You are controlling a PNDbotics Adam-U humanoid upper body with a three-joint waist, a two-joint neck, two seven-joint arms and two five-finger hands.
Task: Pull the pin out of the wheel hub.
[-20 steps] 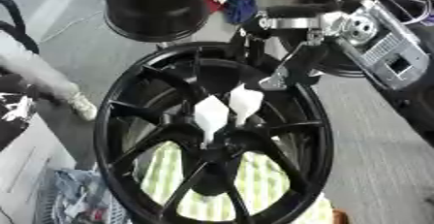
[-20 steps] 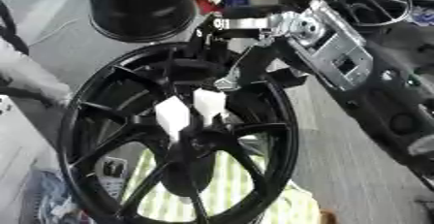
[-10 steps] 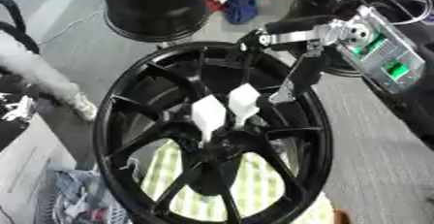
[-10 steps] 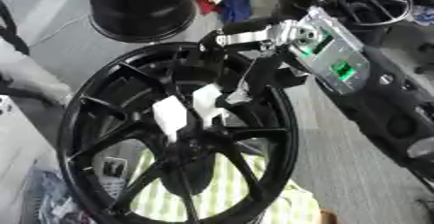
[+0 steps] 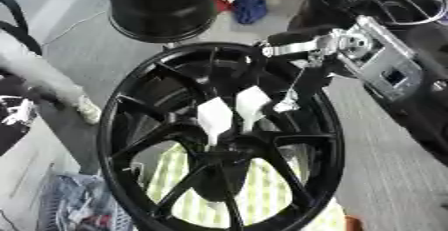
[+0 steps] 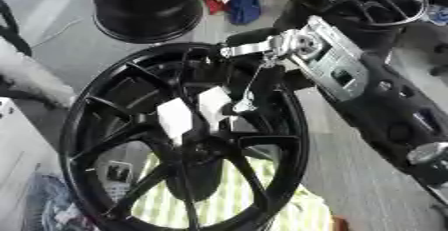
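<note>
Over the large black spoked alloy wheel [image 5: 219, 140], the right hand [image 5: 302, 57] is seen lower than before, fingers curled on nothing, while two white tapered pins [image 5: 229, 115] remain seated near the hub, so extraction is judged unstarted.

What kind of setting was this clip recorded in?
Probably a wheel or tyre workshop: a large black spoked wheel fills the foreground, another black rim stands behind it, and more rims are stacked at the upper right.
</note>
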